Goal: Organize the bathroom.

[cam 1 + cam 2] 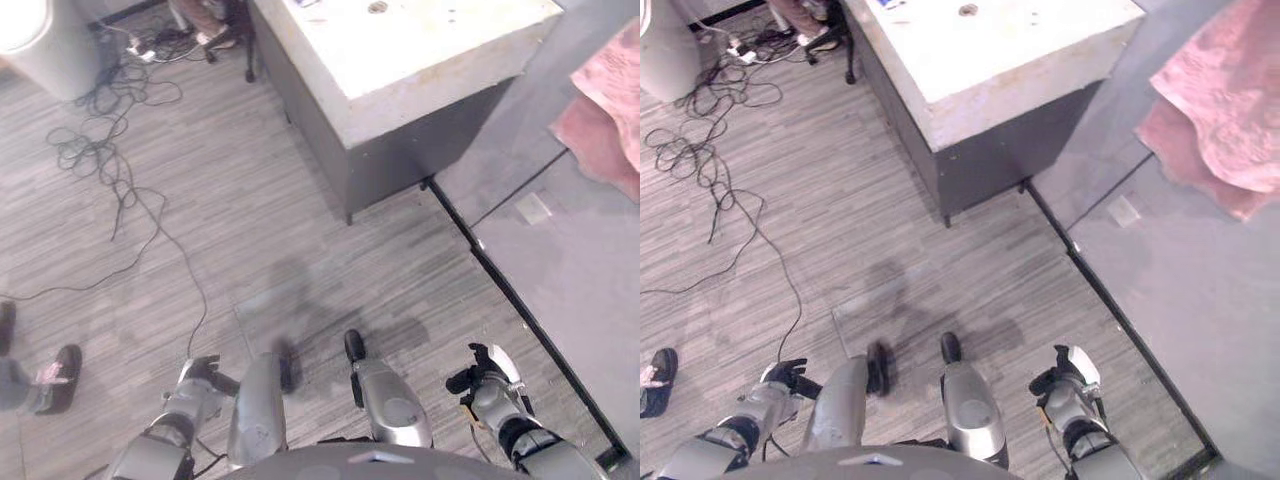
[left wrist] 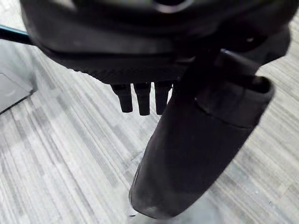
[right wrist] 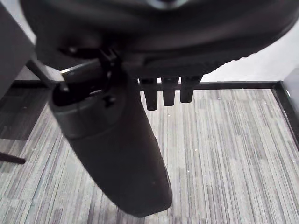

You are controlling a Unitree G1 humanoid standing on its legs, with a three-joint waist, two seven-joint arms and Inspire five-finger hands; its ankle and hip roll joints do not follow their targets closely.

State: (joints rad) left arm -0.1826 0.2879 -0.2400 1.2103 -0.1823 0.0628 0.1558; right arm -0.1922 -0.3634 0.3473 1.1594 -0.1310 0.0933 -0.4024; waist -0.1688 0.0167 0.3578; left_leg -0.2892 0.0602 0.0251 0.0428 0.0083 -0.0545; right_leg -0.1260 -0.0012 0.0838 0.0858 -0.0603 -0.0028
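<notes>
Underfoot: grey striped carpet flooring (image 1: 300,230), laid in narrow bands, clean apart from a tangle of loose black cables (image 1: 95,150) trailing from the far left toward a power strip (image 1: 140,52). Far centre: white-topped counter block (image 1: 400,40) on a dark grey base, one corner jutting toward the camera, small items on top too small to identify. Right side: black skirting board (image 1: 500,280) running diagonally, separating the carpet from a smooth grey wall. Upper right: pink towel (image 1: 1230,110) hanging in folds over that smooth section, touched by neither hand. Far left corner: pale rounded bin (image 1: 40,40). Left edge: person's dark shoe (image 1: 60,378) on the carpet.

Left hand (image 1: 200,375) low at the lower left, above the carpet, fingers (image 2: 142,98) straight and pointing down in its wrist view, thumb extended alongside, nothing grasped. Right hand (image 1: 485,375) low at the lower right, close to the skirting board, white cover on the back of the hand, fingers (image 3: 168,95) likewise straight and relaxed over bare carpet, nothing grasped. Both hands well apart from counter and towel.
</notes>
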